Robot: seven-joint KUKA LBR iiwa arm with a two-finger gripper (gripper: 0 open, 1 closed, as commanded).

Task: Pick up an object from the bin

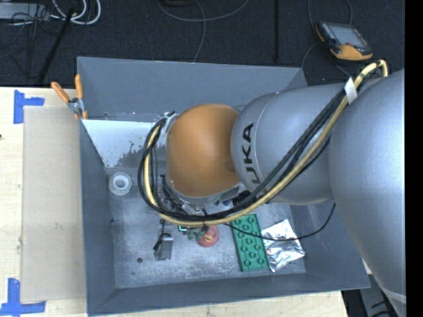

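The arm (310,150) reaches into the grey bin (99,269), and its orange cover (198,150) sits right above the claw (190,224). Most of the claw is hidden, so I cannot tell whether it stands apart or together. The thing nearest the claw is a small red round thing (208,237). It lies just beside the claw on the side toward the arm, a little nearer the bin's front wall and partly tucked under the wrist. Further out that way a green studded plate (251,244) lies flat, with crumpled silver foil (283,245) touching its outer edge. On the claw's opposite side, near it, sits a dark small piece (162,245) (its kind is too small to tell). A pale ring (120,183) rests well apart from the claw on that same side, up by the bin's back slope, beyond the looped cables (149,170)
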